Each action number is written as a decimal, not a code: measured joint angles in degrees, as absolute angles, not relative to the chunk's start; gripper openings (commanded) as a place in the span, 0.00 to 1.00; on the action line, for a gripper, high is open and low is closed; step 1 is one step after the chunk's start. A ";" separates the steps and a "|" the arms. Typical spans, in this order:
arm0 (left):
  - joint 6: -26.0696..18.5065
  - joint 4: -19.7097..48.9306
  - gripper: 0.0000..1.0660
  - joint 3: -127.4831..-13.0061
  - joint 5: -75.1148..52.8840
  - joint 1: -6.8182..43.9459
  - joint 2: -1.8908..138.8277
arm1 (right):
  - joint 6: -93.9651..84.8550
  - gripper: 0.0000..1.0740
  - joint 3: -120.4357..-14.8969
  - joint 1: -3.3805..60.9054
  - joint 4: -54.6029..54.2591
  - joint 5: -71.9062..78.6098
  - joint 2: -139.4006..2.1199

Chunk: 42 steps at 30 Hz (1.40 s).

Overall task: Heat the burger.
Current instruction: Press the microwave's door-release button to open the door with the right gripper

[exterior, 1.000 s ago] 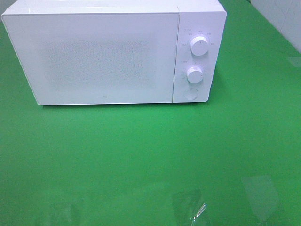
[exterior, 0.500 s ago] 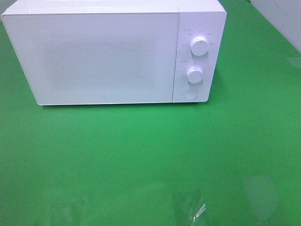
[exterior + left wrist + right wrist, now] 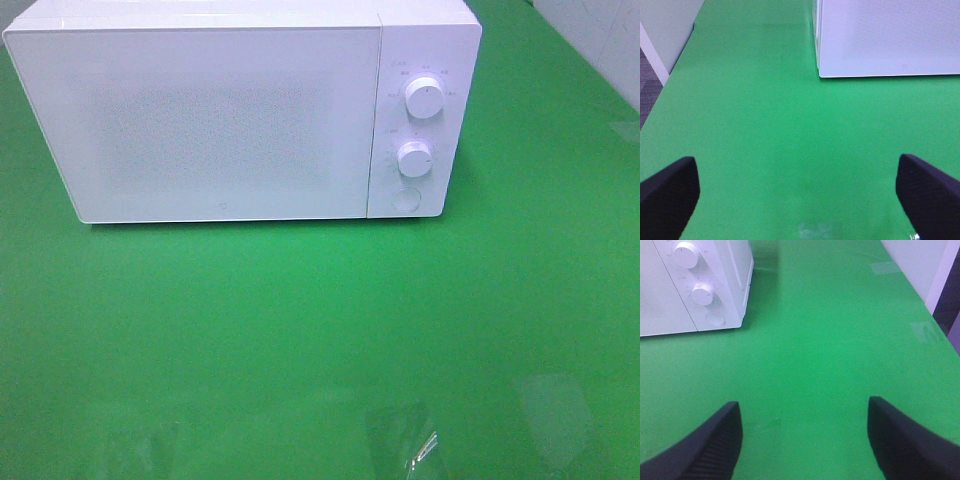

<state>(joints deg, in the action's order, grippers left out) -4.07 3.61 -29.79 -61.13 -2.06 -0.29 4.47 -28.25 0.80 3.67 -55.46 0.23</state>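
Note:
The burger is out of view in every frame. A white microwave [image 3: 240, 110] stands at the back of the green table with its door shut; two round knobs [image 3: 424, 98] and a round button [image 3: 405, 199] are on its right panel. Neither gripper shows in the high view. In the left wrist view my left gripper [image 3: 799, 200] is open over bare green table, with the microwave's front corner [image 3: 821, 74] ahead of it. My right gripper [image 3: 805, 440] is also open with nothing between its black fingers [image 3: 715, 440], and the microwave's control panel [image 3: 700, 292] lies ahead of it to one side.
Clear tape patches [image 3: 555, 405] and a small shiny scrap [image 3: 420, 450] lie near the table's front edge. A white wall [image 3: 600, 40] borders the back right. The left wrist view shows the table's side edge and grey floor [image 3: 647, 90].

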 measured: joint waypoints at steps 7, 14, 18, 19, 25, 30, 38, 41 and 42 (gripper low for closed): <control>-4.07 3.61 0.94 -29.79 -61.13 -2.06 -0.29 | 4.47 0.64 -28.48 0.80 3.67 -55.41 0.23; -4.07 3.61 0.94 -29.79 -61.13 -2.06 -0.29 | 4.47 0.64 -29.79 0.80 3.67 -49.85 -0.74; -4.07 3.61 0.94 -29.79 -61.13 -2.06 -0.29 | 4.47 0.64 -29.85 0.80 3.67 -45.61 -4.81; -4.07 3.61 0.94 -29.79 -61.13 -2.06 -0.29 | 4.47 0.64 -29.85 0.80 3.67 -42.63 -7.10; -4.07 3.61 0.94 -29.79 -61.13 -2.06 -0.29 | 4.47 0.64 -29.85 0.80 3.67 -35.47 -12.26; -4.07 3.61 0.94 -29.79 -61.13 -2.06 -0.29 | 4.47 0.64 -29.85 0.80 3.78 -28.93 -18.56; -4.07 3.61 0.94 -29.79 -61.13 -2.06 -0.29 | 4.64 0.64 -29.85 0.80 3.38 -22.00 -27.62; -4.07 3.61 0.94 -29.79 -61.13 -2.06 -0.29 | 4.87 0.64 -29.85 0.80 1.95 -17.53 -32.66; -4.07 3.61 0.94 -29.79 -61.13 -2.06 -0.29 | 4.87 0.64 -29.85 0.80 1.43 -15.47 -35.12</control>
<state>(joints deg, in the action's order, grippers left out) -4.07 3.61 -29.79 -61.13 -2.06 -0.29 4.87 -29.85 0.80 1.43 -15.47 -35.12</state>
